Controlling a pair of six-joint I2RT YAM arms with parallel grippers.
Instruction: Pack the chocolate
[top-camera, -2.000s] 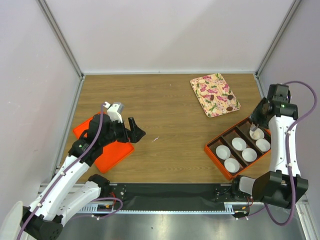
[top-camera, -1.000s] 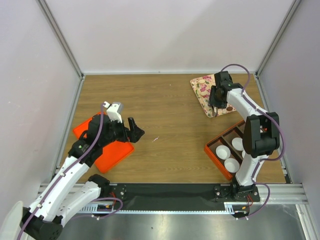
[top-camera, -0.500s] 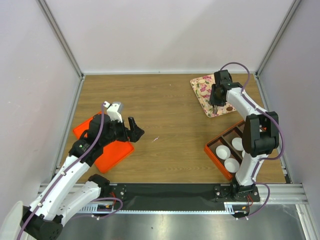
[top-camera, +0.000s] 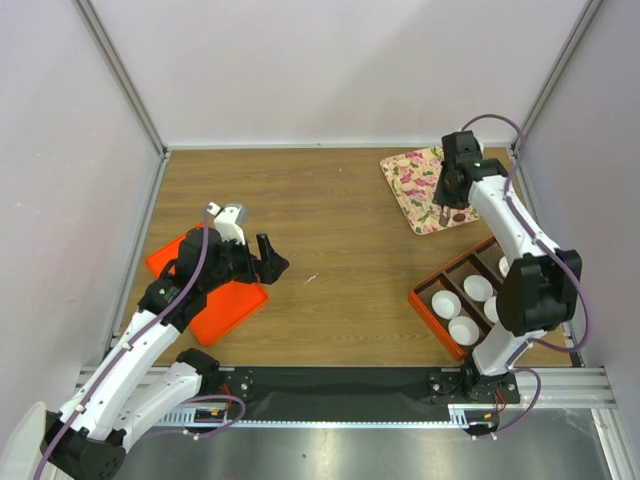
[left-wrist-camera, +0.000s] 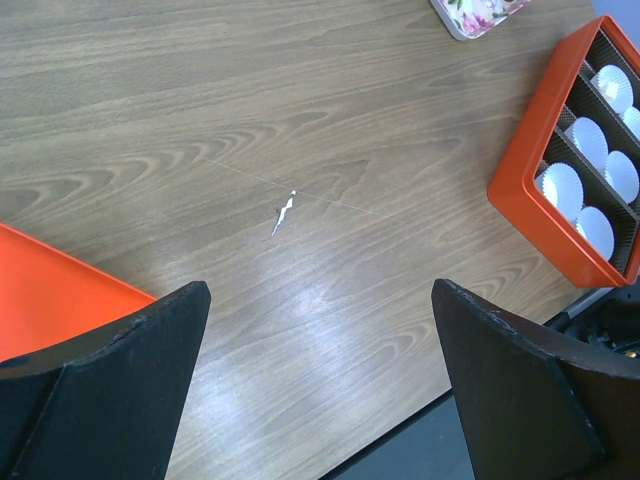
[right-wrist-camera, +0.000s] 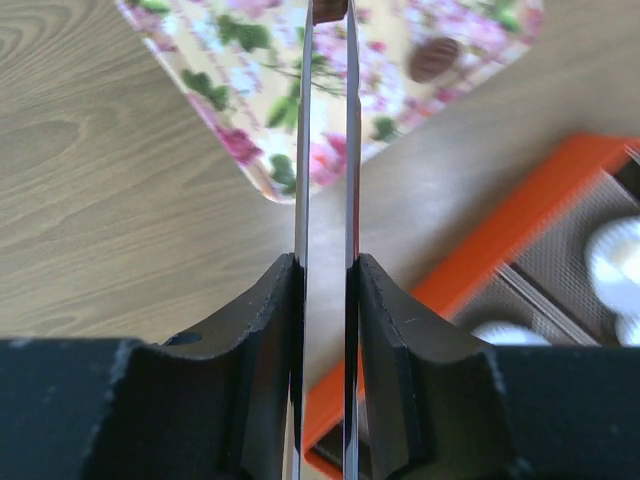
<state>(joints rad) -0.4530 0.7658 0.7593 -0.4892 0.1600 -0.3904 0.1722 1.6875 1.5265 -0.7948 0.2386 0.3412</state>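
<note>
Brown chocolate (right-wrist-camera: 330, 8) clamped in right gripper (right-wrist-camera: 328, 22) over floral tray (right-wrist-camera: 235, 55), far right. Left gripper (left-wrist-camera: 320, 380) jaws apart. Pick step; next likely carry nearward into orange box (right-wrist-camera: 470, 270) paper cup (right-wrist-camera: 615, 255).

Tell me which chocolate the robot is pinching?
The chocolate squeezed between the right end effector's thin tips, at the top of its wrist view. The other chocolate lies loose on the flowered tray, to the right.
</note>
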